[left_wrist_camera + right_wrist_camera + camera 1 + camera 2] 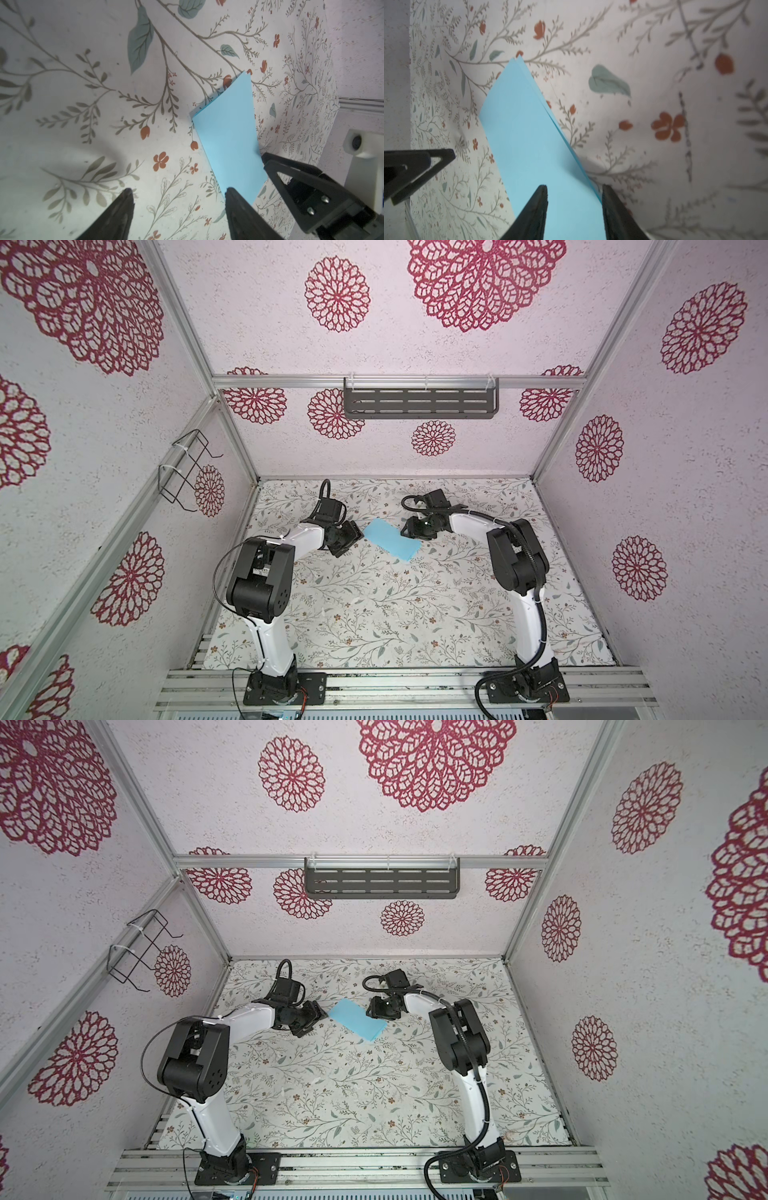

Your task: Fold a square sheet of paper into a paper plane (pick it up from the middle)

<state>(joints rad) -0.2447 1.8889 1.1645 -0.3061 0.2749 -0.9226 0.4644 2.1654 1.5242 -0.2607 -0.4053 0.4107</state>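
Left wrist view: left gripper (178, 190) has its jaws spread wide, with bare floral worktop (83, 108) between them. One of its fingertips (233, 200) sits at the near short end of the light-blue sheet of paper (228, 141) and the other is over bare worktop; can't tell whether it touches the sheet. The sheet is folded in half into a long rectangle and lies flat. Right wrist view: right gripper (574, 187) has its jaws apart, not pinching. One finger is over the sheet (533, 135) and the other just off its long open edge, so that edge runs between them. Two layers show along that edge, slightly offset at the far corner. A finger of the left gripper is in frame off to the side, clear of the sheet. In both top views the sheet (392, 542) (358, 1023) lies in the rear-middle of the worktop (374, 614), set diagonally from rear-left to front-right. The left gripper (356, 537) (319, 1016) is at its rear-left short end. The right gripper (409, 531) (374, 1011) is at its rear long edge. Both grippers are low, close to the sheet. Containers: a dark slotted shelf (419, 402) hangs on the rear wall rail, and only its perforated panel shows. A black wire rack (183, 472) is tied to the left frame post, with the wall pattern showing through its wires.
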